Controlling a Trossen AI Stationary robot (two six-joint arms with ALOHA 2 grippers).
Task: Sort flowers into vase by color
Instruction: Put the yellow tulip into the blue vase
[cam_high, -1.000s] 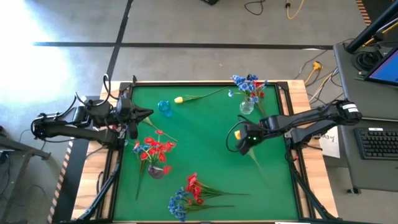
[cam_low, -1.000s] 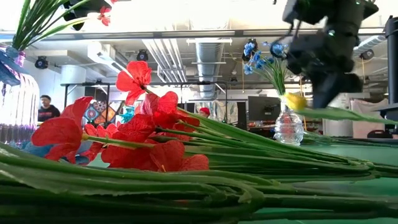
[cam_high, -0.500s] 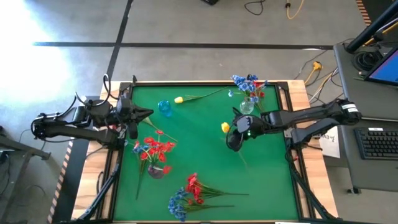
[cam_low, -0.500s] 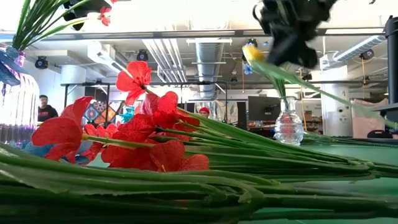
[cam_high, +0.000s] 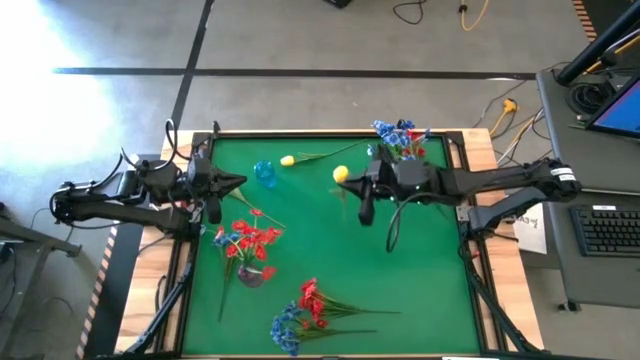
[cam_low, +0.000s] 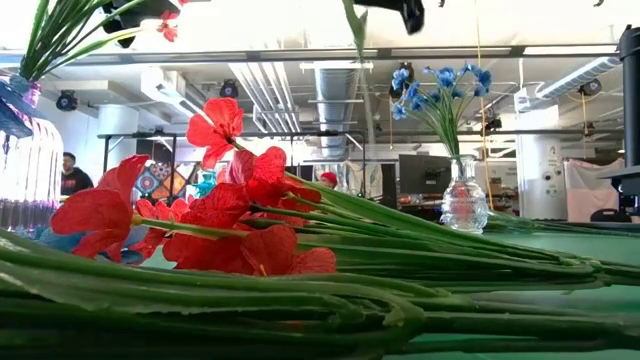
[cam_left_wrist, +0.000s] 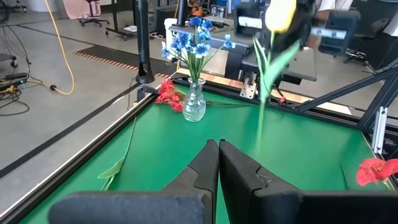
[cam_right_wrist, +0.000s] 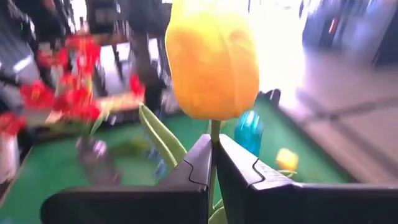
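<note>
- Pinching the stem of a yellow tulip (cam_high: 341, 174), the right gripper (cam_high: 364, 192) is raised above the green table (cam_high: 330, 250), its fingers pressed together on the stem just below the bloom
- The left gripper (cam_high: 236, 182) is held pressed together and empty at the table's left edge
- Blue flowers (cam_high: 400, 135) are stood in a clear vase (cam_high: 396, 170)
- Red flowers (cam_high: 250, 240) fill another vase, standing near the left arm
- Loose red and blue stems (cam_high: 305, 310) are left at the near edge
- A second yellow flower (cam_high: 288, 160) is lying beside a blue vase (cam_high: 265, 173)

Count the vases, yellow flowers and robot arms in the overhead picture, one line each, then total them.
Vases: 3 (clear vase, blue vase, vase of red flowers)
Yellow flowers: 2 (held yellow flower, lying yellow flower)
Robot arms: 2 (left arm, right arm)
Total: 7
</note>
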